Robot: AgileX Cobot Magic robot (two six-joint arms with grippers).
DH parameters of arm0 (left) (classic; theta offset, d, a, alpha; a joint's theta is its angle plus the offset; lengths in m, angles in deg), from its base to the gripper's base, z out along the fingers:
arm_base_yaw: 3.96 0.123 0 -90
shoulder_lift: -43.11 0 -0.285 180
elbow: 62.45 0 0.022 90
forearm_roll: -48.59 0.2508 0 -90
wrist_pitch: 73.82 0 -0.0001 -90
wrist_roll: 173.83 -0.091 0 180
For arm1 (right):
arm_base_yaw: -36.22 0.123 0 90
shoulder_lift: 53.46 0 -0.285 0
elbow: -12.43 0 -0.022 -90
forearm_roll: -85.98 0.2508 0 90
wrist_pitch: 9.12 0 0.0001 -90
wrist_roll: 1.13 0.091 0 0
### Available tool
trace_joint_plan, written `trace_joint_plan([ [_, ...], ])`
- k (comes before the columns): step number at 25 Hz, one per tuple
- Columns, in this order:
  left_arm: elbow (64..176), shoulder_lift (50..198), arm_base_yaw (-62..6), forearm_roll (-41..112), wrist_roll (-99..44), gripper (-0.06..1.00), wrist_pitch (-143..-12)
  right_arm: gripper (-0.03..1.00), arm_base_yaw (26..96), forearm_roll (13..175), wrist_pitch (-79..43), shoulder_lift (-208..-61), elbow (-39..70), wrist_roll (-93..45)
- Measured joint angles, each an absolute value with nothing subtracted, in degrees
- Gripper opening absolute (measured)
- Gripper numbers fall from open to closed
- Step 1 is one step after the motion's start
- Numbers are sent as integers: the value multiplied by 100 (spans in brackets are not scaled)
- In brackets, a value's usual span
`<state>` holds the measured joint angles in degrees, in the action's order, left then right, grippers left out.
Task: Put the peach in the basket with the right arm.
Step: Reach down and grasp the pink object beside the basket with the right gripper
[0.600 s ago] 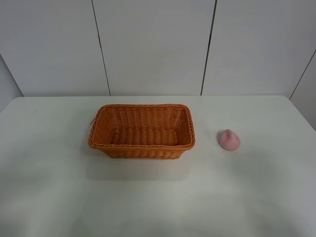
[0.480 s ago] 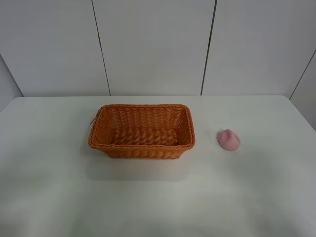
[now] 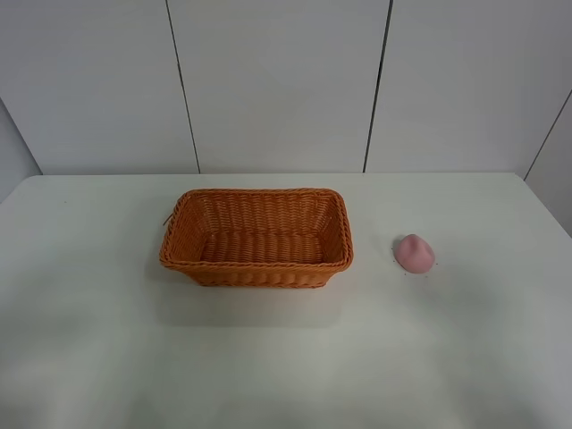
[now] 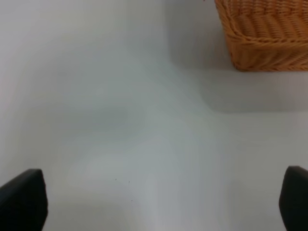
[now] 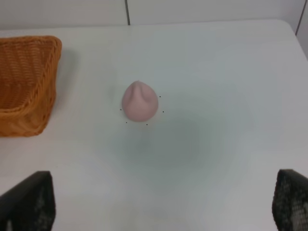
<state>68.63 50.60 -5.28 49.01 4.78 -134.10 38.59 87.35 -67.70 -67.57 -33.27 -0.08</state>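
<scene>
The pink peach (image 3: pixel 414 253) lies on the white table to the right of the orange wicker basket (image 3: pixel 256 237). In the right wrist view the peach (image 5: pixel 139 101) sits well ahead of my right gripper (image 5: pixel 161 199), whose two black fingertips (image 5: pixel 29 202) stand far apart at the picture's corners, open and empty. A corner of the basket (image 5: pixel 26 84) shows beside the peach. My left gripper (image 4: pixel 159 199) is open too, with a corner of the basket (image 4: pixel 264 33) far ahead of it. Neither arm shows in the exterior high view.
The white table (image 3: pixel 286 357) ends at a grey panelled wall (image 3: pixel 286 80) behind the basket. Its right edge (image 3: pixel 550 210) runs a short way past the peach.
</scene>
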Motion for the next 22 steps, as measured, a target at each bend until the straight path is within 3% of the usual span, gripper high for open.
trace_joint_plan([
  [10, 6863, 5060, -528, 4901, 478, 99, -13410, 70, 3859, 8735, -6677, -10647, -1909, -2],
  [22, 6863, 5060, -528, 4901, 478, 99, -13410, 70, 3859, 8741, -6897, -15718, 869, -113],
])
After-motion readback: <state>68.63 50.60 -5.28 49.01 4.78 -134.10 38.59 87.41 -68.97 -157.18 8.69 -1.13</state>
